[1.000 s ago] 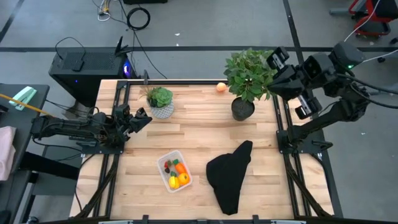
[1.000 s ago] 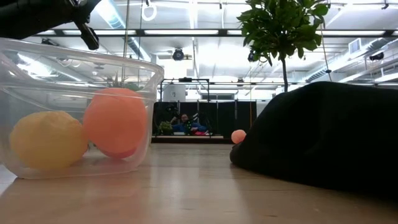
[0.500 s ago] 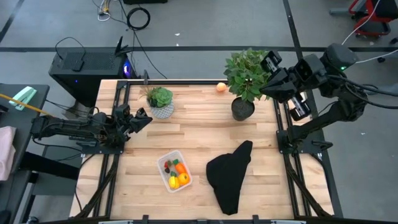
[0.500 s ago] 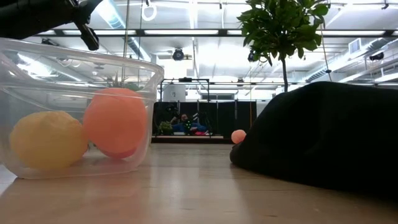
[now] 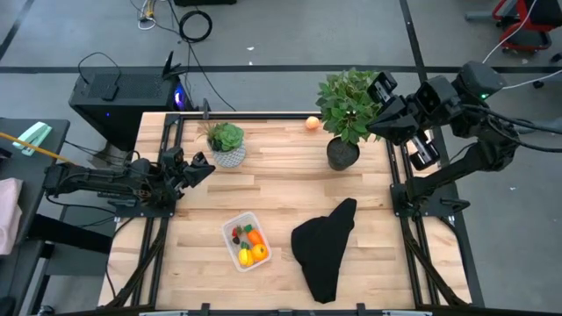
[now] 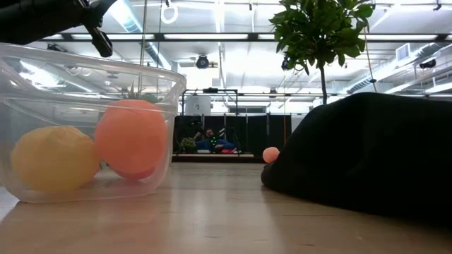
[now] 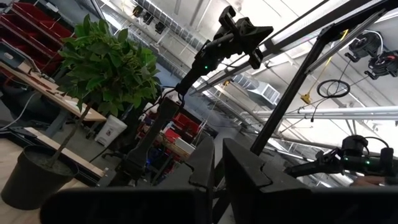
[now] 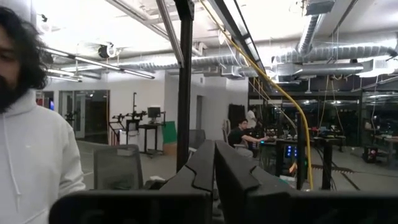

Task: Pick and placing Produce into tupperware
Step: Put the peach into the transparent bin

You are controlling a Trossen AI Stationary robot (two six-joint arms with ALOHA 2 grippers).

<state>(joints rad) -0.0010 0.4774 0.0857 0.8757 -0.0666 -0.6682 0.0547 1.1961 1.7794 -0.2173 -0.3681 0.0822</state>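
one peach fruit [image 5: 312, 123] sits outside the filled tupperware [image 5: 246, 240]; left tool [image 5: 201, 166] and right tool [image 5: 376, 89] pressed together, empty.

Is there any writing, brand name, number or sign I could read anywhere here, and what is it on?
None: no word, number or sign can be read in any view.
The clear tupperware and the black cloth show no label.
The black box beyond the table's far left corner shows only a blue light, no writing.
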